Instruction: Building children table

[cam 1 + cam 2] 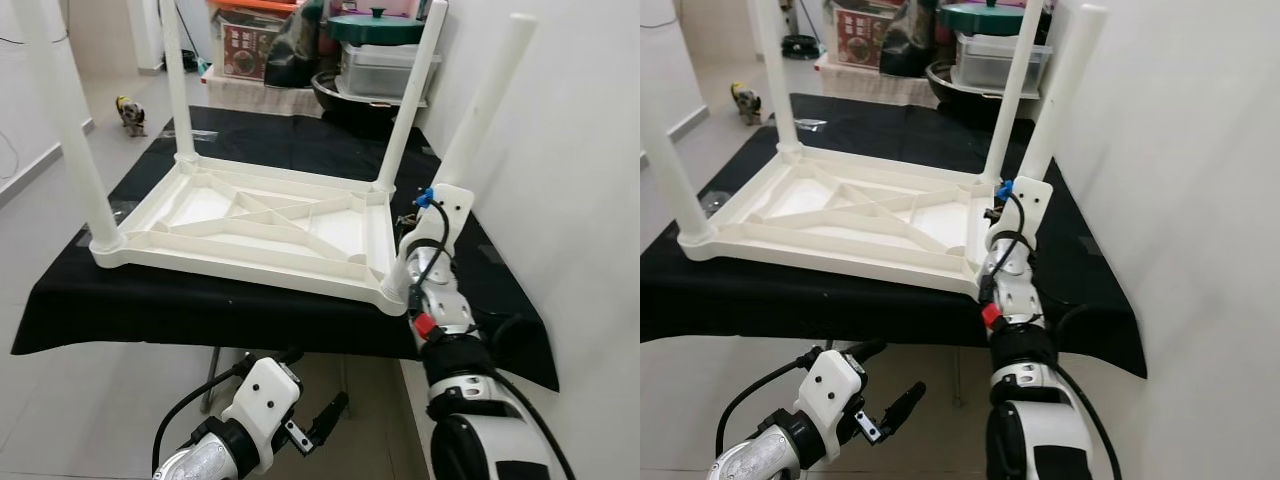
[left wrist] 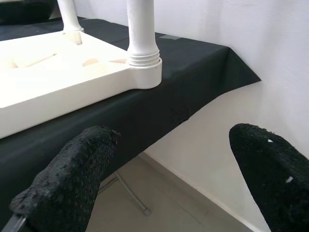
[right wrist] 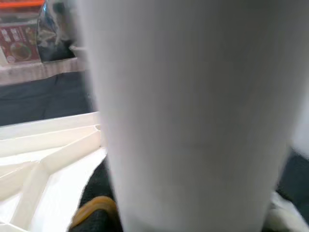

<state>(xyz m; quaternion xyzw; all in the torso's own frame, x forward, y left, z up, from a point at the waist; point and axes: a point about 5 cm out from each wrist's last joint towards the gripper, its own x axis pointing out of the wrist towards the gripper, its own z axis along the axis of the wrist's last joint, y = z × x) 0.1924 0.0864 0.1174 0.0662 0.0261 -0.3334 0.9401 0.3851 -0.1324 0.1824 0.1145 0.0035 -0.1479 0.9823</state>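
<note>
The children's table top [image 1: 250,225] lies upside down on a black cloth [image 1: 150,300] over a stand, its ribbed underside facing up. Three white legs stand upright in its corner sockets: one at 9 o'clock [image 1: 62,120], one at 11 o'clock [image 1: 176,75] and one at 1 o'clock [image 1: 410,95]. A fourth leg [image 1: 480,110] stands tilted at the near corner, at 3 o'clock, leaning toward the white wall [image 1: 580,200]. The right gripper [image 1: 415,255] is at that corner, right up against the fourth leg's lower end; whether its fingers are clamped on the leg I cannot tell. The left gripper [image 1: 318,420] hangs below the cloth's front edge at 6 o'clock, its fingers [image 2: 72,179] spread wide and holding nothing.
</note>
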